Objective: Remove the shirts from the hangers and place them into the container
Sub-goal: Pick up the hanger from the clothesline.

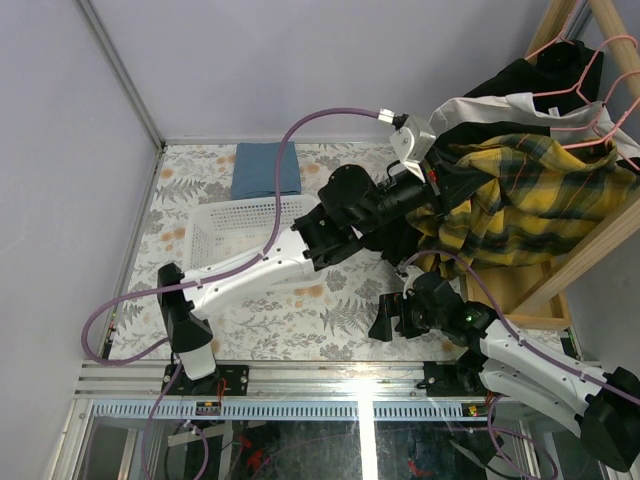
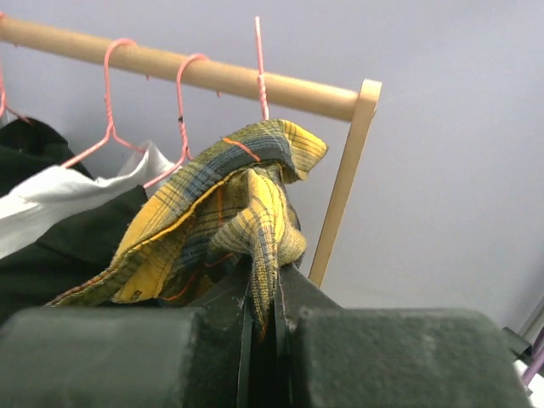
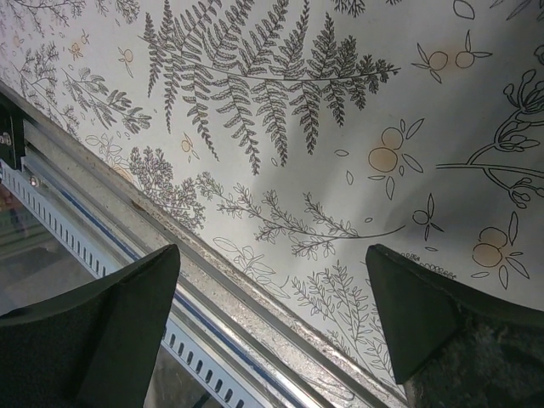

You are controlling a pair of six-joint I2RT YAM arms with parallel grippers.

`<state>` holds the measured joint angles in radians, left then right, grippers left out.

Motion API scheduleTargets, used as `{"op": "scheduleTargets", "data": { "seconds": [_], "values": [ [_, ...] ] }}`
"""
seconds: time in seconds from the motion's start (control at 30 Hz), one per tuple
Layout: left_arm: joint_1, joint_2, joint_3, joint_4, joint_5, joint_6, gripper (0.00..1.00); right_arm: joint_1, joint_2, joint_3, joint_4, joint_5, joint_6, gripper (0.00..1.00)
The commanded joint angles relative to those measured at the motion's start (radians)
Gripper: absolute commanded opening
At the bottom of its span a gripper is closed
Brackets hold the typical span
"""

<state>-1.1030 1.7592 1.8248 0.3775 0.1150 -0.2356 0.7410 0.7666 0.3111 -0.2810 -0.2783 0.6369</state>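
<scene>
The yellow-and-black plaid shirt [image 1: 530, 200] hangs from a pink hanger [image 1: 585, 95] at the right. My left gripper [image 1: 440, 185] reaches up to it and is shut on a fold of the plaid cloth [image 2: 221, 212], which is pinched between its jaws [image 2: 268, 285]. Behind the plaid hang a white shirt [image 2: 51, 200] and a black one [image 2: 51, 263], each on a pink hanger [image 2: 110, 93]. The white perforated container [image 1: 235, 230] sits on the table, partly under the left arm. Low over the table's front edge, my right gripper [image 3: 272, 280] is open and holds nothing [image 1: 385, 322].
The hangers hook over a wooden rail [image 2: 212, 75] with an upright post [image 2: 344, 187]. A folded blue cloth [image 1: 265, 170] lies behind the container. A long wooden tray [image 1: 520, 300] sits under the shirts. A metal rail [image 3: 212, 297] runs along the patterned table's near edge.
</scene>
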Motion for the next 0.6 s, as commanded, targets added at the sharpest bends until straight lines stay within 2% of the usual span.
{"op": "scheduleTargets", "data": {
  "seconds": [0.0, 0.1, 0.2, 0.37, 0.57],
  "values": [
    [0.012, -0.016, 0.062, 0.184, -0.013, -0.025, 0.00, 0.006, 0.012, 0.062, -0.004, 0.017, -0.017, 0.99],
    [0.011, -0.033, 0.024, 0.236, -0.025, -0.035, 0.00, 0.006, 0.004, 0.058, -0.001, 0.023, -0.016, 0.99],
    [0.011, -0.065, -0.010, 0.207, -0.042, -0.010, 0.00, 0.006, -0.008, 0.067, -0.020, 0.024, -0.021, 0.99],
    [0.025, -0.204, -0.236, 0.197, -0.139, 0.063, 0.00, 0.005, -0.091, 0.086, -0.011, -0.025, -0.075, 0.99],
    [0.090, -0.351, -0.450, 0.215, -0.152, 0.003, 0.00, 0.005, -0.235, 0.112, 0.057, -0.114, -0.157, 0.99]
  ]
}}
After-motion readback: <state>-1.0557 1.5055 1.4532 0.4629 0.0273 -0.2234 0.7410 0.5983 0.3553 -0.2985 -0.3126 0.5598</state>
